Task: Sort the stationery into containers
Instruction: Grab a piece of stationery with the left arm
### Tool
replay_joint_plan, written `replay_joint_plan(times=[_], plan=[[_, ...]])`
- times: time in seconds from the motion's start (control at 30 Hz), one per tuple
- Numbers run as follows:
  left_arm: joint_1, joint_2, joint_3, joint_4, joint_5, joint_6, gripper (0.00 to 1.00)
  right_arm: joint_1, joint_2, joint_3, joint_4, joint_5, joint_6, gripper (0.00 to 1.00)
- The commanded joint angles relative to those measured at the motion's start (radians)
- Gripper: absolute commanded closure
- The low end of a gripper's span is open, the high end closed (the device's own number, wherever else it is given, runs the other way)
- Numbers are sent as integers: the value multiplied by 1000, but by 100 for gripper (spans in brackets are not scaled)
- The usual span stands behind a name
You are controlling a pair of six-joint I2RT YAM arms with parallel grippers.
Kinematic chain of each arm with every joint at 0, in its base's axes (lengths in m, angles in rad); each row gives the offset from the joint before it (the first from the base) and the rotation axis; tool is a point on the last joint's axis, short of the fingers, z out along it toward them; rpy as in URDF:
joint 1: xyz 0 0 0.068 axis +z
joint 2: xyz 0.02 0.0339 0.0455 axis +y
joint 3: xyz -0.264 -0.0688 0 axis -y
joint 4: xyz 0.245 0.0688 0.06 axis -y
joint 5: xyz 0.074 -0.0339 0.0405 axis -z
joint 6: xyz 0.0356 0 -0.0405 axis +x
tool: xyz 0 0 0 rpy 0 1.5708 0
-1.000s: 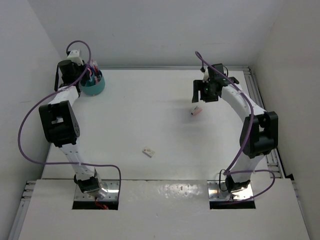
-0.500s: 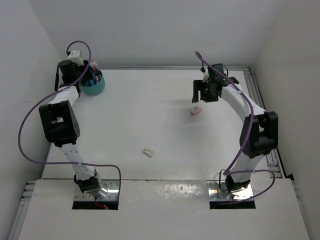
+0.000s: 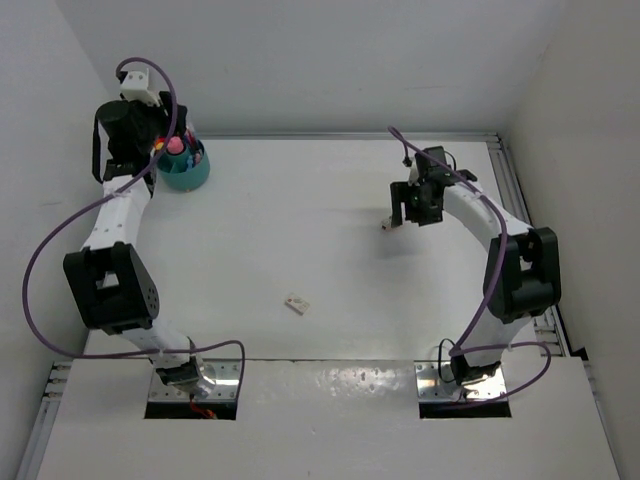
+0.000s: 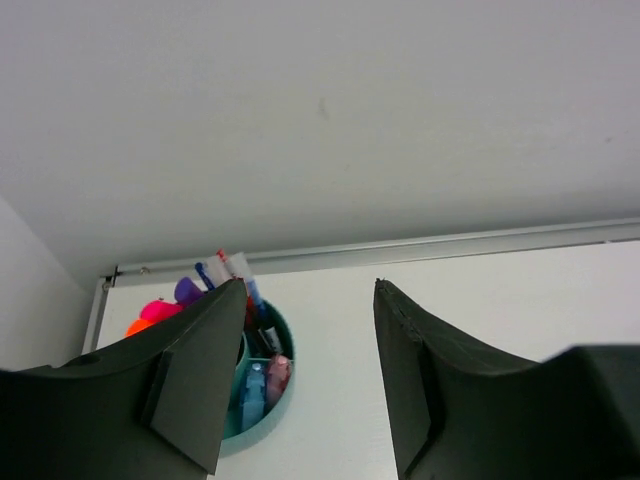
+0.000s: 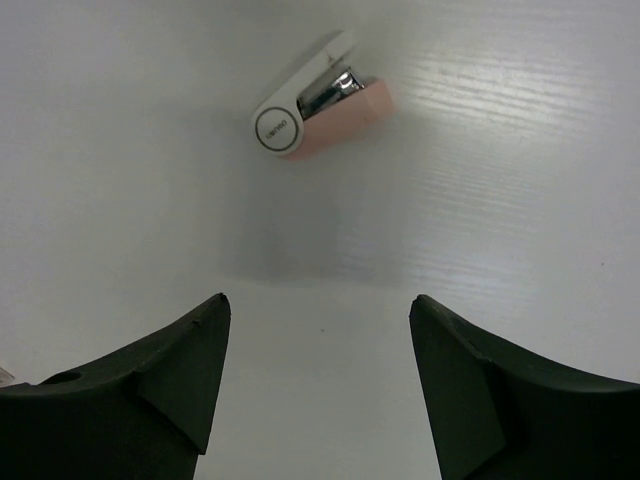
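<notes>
The pink-and-white piece (image 5: pixel 318 100) lies on the table (image 5: pixel 520 250) just ahead of the right gripper (image 5: pixel 318 300), whose jaws stand spread and empty, seemingly lined up to straddle it. The teal cup (image 4: pixel 288 352), crowded with stationery (image 4: pixel 275 375), sits just below the left gripper (image 4: pixel 309 285), likewise parted and holding nothing.

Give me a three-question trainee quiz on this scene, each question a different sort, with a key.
1. True or false: the right pincer is shut on the pink-and-white item.
2. The teal cup stands: A) at the far left corner of the table; B) mid-table; C) at the near right edge.
3. Fill in: in the top view, ___ loose items lie on the table outside the cup.
Key: 1 false: it is open, and the item lies on the table beyond its tips. 2 A. 3 two: the pink-and-white item and a small white item.
</notes>
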Motion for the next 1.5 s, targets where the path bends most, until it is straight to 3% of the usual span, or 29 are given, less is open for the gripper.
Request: replay_joint_plan(times=[0.0, 0.17, 0.37, 0.5, 0.57, 0.6, 0.63, 0.67, 0.7, 0.73, 0.77, 0.8, 0.9, 1.13, 1.3, 1.47], plan=[[-12, -82, -59, 7, 33, -26, 40, 0, -26, -22, 11, 47, 45, 28], [-14, -125, -108, -37, 78, -22, 38, 9, 50, 42, 29, -34, -90, 27], [-7, -147, -141, -82, 266, 9, 39, -3, 147, 110, 41, -43, -288, 30], [-1, -164, -167, -141, 553, 111, 43, -6, 138, 109, 40, -129, -348, 36], [-9, -179, -164, -340, 722, 361, 43, 0, 116, 95, 37, -187, -382, 37], [-29, -180, -135, -575, 764, 477, 43, 3, 112, 81, 35, -194, -385, 38], [-44, -179, -107, -734, 789, 800, 43, 8, 109, 75, 32, -192, -385, 38], [-67, -159, -74, -919, 778, 1011, 43, 14, 104, 70, 26, -192, -380, 38], [-130, -142, -26, -1267, 751, 1208, 43, 14, 107, 70, 17, -191, -372, 38], [-170, -128, -21, -1400, 710, 1552, 42, 11, 107, 72, 8, -189, -360, 38], [-206, -103, -26, -1509, 630, 1676, 41, 9, 107, 73, 3, -180, -353, 38], [-249, -101, -50, -1549, 593, 1696, 40, 6, 106, 75, 2, -180, -343, 38], [-378, -133, -186, -1522, 559, 1770, 40, -8, 99, 78, -1, -172, -311, 38], [-596, -79, -300, -1256, 528, 1557, 41, -41, 57, 61, -3, -155, -285, 38], [-740, -56, -455, -981, 402, 1482, 44, -63, 20, 21, -5, -149, -280, 38], [-813, -4, -466, -872, 355, 1400, 45, -90, -20, -22, -14, -152, -265, 38]])
